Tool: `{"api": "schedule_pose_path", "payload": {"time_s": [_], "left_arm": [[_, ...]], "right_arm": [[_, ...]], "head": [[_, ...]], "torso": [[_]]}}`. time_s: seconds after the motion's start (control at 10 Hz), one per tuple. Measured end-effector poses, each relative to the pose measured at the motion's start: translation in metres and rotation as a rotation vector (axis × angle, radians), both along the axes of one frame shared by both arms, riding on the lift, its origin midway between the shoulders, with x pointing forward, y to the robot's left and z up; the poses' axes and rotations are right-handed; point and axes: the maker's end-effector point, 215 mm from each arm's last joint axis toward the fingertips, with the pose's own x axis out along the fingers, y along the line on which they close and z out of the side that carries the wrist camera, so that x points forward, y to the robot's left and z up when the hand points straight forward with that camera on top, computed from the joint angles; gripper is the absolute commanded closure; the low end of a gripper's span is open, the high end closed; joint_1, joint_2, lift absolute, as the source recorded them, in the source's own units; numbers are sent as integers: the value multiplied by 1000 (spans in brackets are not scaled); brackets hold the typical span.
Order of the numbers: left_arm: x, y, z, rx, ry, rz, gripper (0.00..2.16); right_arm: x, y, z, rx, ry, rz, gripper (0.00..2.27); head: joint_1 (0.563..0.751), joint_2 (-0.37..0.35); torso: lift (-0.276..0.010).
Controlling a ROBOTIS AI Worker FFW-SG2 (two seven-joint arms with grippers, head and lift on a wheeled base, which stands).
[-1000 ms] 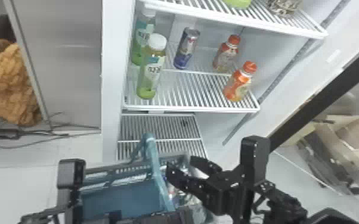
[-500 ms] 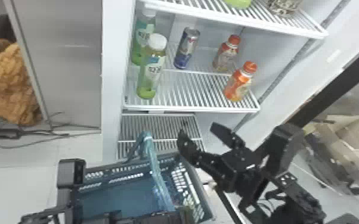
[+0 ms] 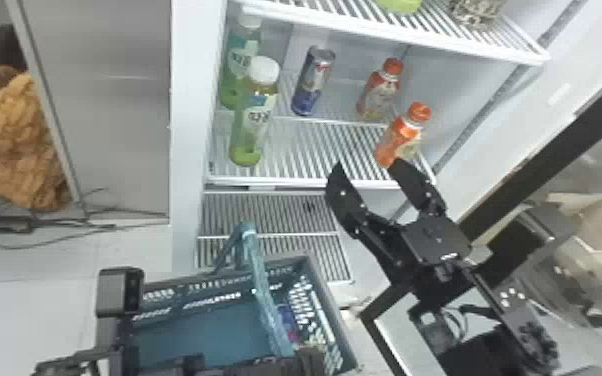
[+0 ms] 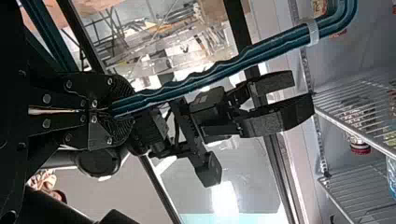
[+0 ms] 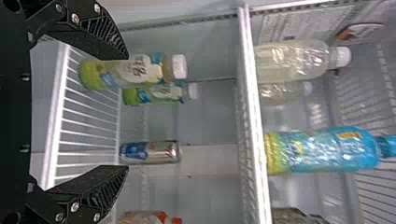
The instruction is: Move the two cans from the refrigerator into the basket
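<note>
So the blue-and-silver can is standing on the fridge's middle shelf, between two green drink bottles and two orange-capped ones. Right gripper is at that shelf's front edge, jaws spread wide with nothing in them. Left gripper has its jaws clamped on the basket handle. Inside the teal basket there's something blue and red, partly hidden, can't tell what.

In the head view, the basket is cut off at the bottom; inside, a blue-and-red item, partly behind the handle, is too blurred to identify. A front bottle partly hides another.
</note>
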Motion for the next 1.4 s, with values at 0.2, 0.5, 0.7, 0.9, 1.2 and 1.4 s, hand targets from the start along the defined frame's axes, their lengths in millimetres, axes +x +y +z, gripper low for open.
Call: {"api": "schedule_pose_path", "payload": {"time_s": [0.2, 0.5, 0.7, 0.9, 1.2, 1.4], "left_arm": [[0, 0, 0, -1, -1, 2, 1159], [1, 0, 1, -2, -3, 3, 1159], [1, 0, 1, -3, -3, 2, 1159], [1, 0, 1, -3, -3, 1, 1159], [2, 0, 2, -4, -4, 4, 1159], [1, 0, 2, -5, -3, 5, 1159]], "right_arm": [[18, -10, -10, 19, -48, -29, 154], [36, -16, -26, 32, -68, -49, 84], [45, -17, -32, 33, -76, -52, 82], [54, -21, -41, 26, -77, -60, 82], [73, -28, -53, 16, -74, -70, 82], [89, -35, -60, 16, -90, -81, 82]], "head": [[695, -350], [695, -350], [695, -350], [695, -350], [695, -350], [695, -350]], "torso": [[-276], [-276], [-276], [-276], [-276], [-276]]}}
